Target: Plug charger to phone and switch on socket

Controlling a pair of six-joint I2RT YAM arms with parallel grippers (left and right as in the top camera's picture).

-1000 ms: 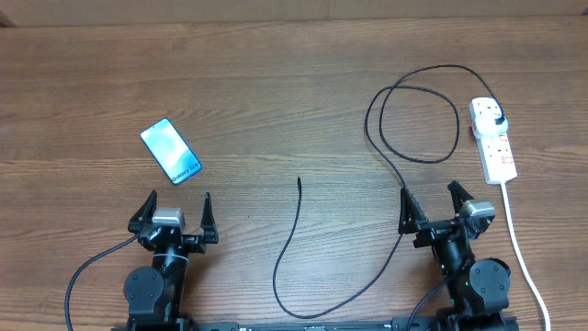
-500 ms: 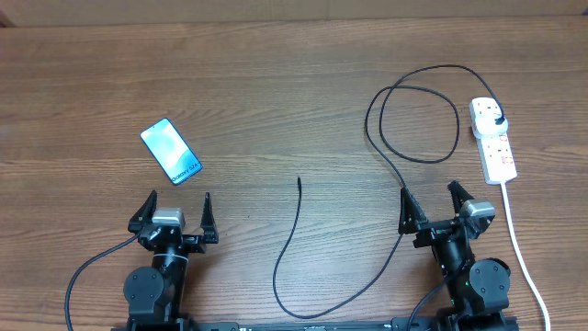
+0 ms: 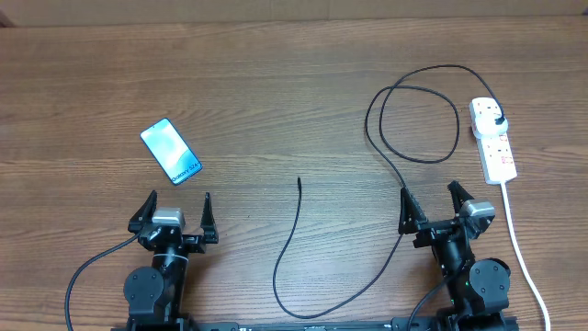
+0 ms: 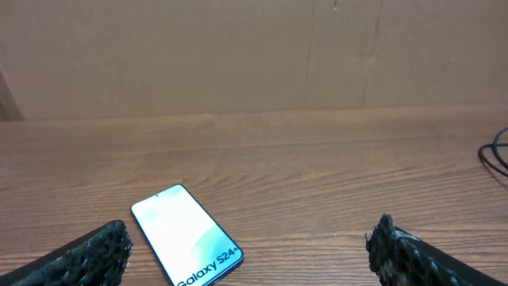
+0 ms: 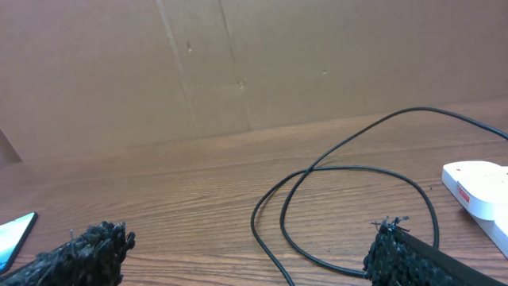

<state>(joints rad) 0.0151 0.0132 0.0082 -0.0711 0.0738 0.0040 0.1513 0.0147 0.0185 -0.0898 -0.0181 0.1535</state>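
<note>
- The phone lies flat on the wooden tabletop at far left. Its screen is lit pale blue and faces up, and it is turned at an angle.
- My left tool sits just nearer than the phone, not touching it. Its jaws stand wide apart and hold nothing.
- The charger is a thin black cable. Its free tip rests on bare wood at the middle, well apart from the phone.
- From the tip the cable runs toward me, bends right, and climbs past my right tool.
- My right tool is also spread fully and holds nothing. The cable passes close by its left finger.
- Beyond it the cable makes a big loop, then reaches its black plug.
- The plug sits in the far end of the white socket at far right.
- A white cord trails from the socket toward me.
</note>
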